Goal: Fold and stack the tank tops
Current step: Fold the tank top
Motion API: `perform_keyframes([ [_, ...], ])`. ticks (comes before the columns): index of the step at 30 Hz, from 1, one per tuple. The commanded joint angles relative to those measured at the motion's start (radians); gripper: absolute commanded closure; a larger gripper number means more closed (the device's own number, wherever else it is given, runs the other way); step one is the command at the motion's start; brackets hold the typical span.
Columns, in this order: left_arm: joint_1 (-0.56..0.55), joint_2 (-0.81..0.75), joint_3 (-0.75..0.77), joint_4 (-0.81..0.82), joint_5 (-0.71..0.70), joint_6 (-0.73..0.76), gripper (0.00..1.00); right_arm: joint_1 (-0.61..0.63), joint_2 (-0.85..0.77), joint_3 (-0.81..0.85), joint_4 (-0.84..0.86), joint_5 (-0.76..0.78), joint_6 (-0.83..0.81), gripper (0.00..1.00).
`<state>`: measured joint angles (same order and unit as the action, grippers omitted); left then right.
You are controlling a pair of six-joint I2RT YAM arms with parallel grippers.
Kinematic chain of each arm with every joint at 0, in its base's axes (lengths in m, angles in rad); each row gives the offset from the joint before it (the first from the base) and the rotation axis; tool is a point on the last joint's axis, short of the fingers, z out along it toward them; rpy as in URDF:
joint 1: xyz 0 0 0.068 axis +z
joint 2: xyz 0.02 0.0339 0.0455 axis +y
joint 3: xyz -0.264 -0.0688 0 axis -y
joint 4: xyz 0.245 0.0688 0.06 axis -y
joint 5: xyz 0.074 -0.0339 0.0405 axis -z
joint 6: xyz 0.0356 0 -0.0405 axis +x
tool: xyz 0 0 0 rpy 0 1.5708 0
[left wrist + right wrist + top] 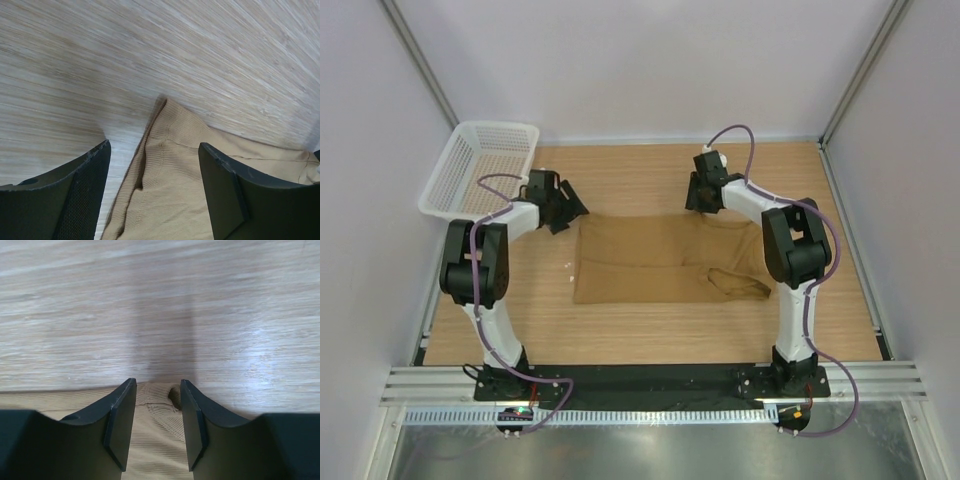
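Grasping is the step in hand, by my reading. At the left, the left gripper point(154, 145) is hovering with its fingers wide apart, straddling the ten o'clock corner of the tank top point(650, 262) and pinching nothing. The tan tank top is lying flat at the middle of the table point(650, 165). At the right, the right gripper point(158, 382) is standing over the one o'clock edge, its fingers narrower yet apart, a pucker of cloth between them. Next, both need lowering and closing together, then drawing that edge toward six o'clock. The wooden table is looking smooth; a white basket point(480, 165) is sitting at ten o'clock, and pale walls point(620, 60) are enclosing everything.
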<state>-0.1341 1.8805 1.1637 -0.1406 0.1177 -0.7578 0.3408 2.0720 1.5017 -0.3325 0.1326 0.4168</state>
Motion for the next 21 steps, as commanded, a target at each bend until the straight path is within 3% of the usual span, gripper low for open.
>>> perform_keyframes([
  [1,0.005,0.022,0.037,-0.001,0.023,0.008,0.28,0.000,0.002,0.037,-0.016,-0.022,-0.006,0.54],
  [4,0.005,0.046,0.044,-0.002,0.028,0.005,0.28,0.000,0.005,0.028,-0.017,-0.025,-0.004,0.56],
  [7,0.007,0.068,0.062,-0.005,0.030,0.005,0.29,-0.002,0.007,0.023,-0.010,-0.031,-0.003,0.69],
  [11,0.007,0.091,0.079,-0.013,0.045,0.005,0.37,0.000,0.004,0.019,-0.010,-0.034,-0.004,0.82],
  [15,0.007,0.101,0.077,-0.014,0.049,0.002,0.44,0.000,-0.004,0.012,-0.007,-0.034,-0.007,0.85],
  [21,-0.009,0.121,0.082,-0.017,0.051,-0.003,0.47,0.000,-0.021,-0.001,0.003,-0.050,-0.006,0.87],
])
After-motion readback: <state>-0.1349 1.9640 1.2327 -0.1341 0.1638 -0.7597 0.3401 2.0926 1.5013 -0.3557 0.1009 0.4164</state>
